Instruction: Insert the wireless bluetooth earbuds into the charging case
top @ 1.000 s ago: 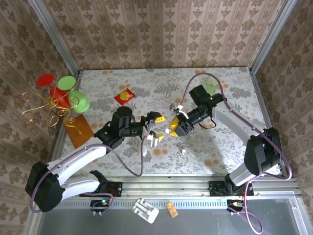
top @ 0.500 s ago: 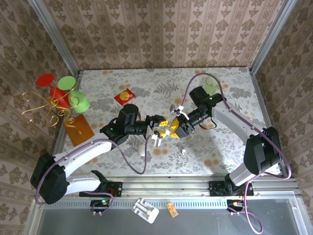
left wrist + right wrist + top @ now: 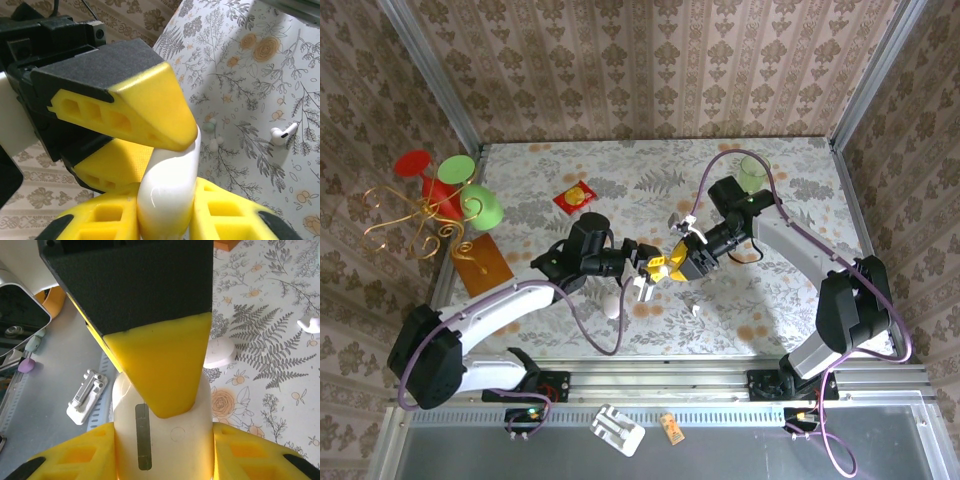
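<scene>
Top overhead, wide; wrists close, sharing charging case.

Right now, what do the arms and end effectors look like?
Left arm and right arm: white links, black joint housings, black bases. A thin purple cable loops along each. Left end effector and right end effector: wedge-shaped yellow fingers with cut-out ribs, backed by black pads.
</scene>
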